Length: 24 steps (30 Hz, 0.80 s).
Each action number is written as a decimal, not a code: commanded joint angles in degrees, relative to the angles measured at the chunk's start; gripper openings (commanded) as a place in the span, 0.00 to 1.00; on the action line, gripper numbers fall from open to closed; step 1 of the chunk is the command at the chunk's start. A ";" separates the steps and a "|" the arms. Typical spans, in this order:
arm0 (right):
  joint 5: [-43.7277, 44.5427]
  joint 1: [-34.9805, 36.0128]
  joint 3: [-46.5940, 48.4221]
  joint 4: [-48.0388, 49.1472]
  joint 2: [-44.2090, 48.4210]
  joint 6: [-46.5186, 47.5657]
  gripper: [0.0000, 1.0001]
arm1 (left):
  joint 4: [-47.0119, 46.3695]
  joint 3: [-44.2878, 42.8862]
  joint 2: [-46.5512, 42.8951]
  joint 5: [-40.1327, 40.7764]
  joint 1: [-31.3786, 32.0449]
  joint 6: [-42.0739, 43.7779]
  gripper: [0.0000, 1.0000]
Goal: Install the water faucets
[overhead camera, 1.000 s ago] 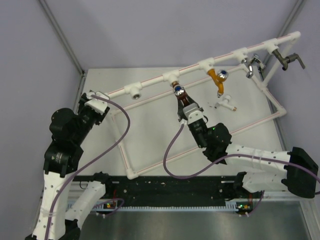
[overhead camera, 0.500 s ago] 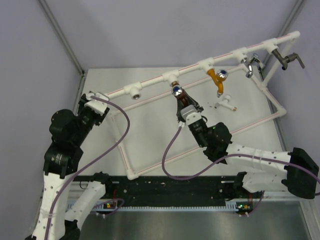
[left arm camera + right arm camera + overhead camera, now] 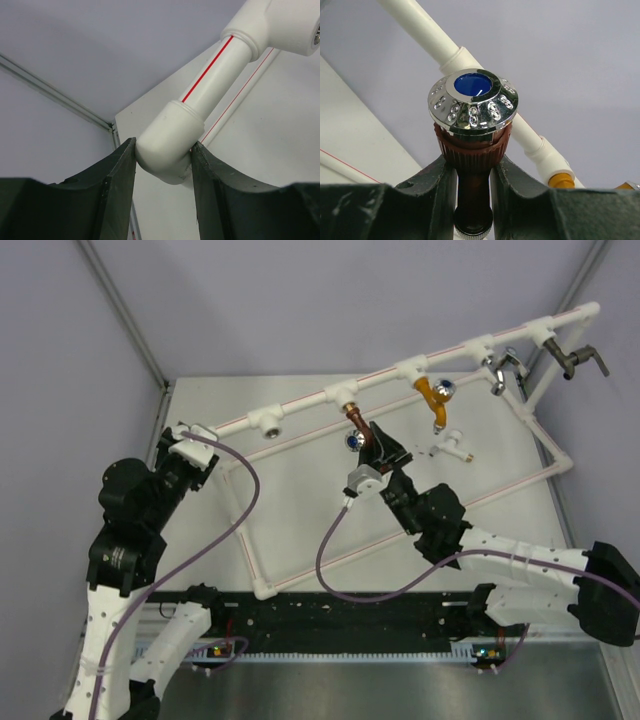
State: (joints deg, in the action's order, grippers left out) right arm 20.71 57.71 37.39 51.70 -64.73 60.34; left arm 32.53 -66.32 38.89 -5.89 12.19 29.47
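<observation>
While closed to a narrow gap, clamps the reddish-brown faucet (image 3: pixel 472 150) under its chrome cap (image 3: pixel 472 102) with the right gripper (image 3: pixel 472 175).
Beyond the fingertips, faucet's far end at a tee (image 3: pixel 345 393) of the white pipe frame (image 3: pixel 300 404); to the right, a white faucet (image 3: pixel 452 448) lying on the table (image 3: pixel 300 475). With the left gripper (image 3: pixel 164 149), pinches the frame's corner elbow (image 3: pixel 167 132).

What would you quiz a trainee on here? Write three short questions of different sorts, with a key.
1. True or false: the left gripper clamps the corner elbow of the pipe frame.
2. The right gripper holds: A nothing; B the reddish-brown faucet; C a screwdriver.
3. Where does the white faucet lie?
Key: 1 true; 2 B; 3 on the table, not in a socket.
</observation>
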 commanded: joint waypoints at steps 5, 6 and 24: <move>3.28 0.11 5.41 -11.09 -1.89 7.24 0.00 | -0.54 -1.96 0.48 -8.00 2.05 -4.07 0.12; 4.15 0.99 6.11 -12.58 -2.33 8.21 0.00 | -0.54 -2.14 0.65 -8.08 2.05 -3.99 0.12; 14.71 3.55 15.52 -20.85 -7.96 7.79 0.00 | 0.07 -2.14 0.13 -8.35 2.14 -4.34 0.12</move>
State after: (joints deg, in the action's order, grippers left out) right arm 35.57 63.42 49.54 38.39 -70.06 73.63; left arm 31.70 -66.76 40.05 -4.54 12.16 28.82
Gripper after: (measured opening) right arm 0.267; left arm 0.497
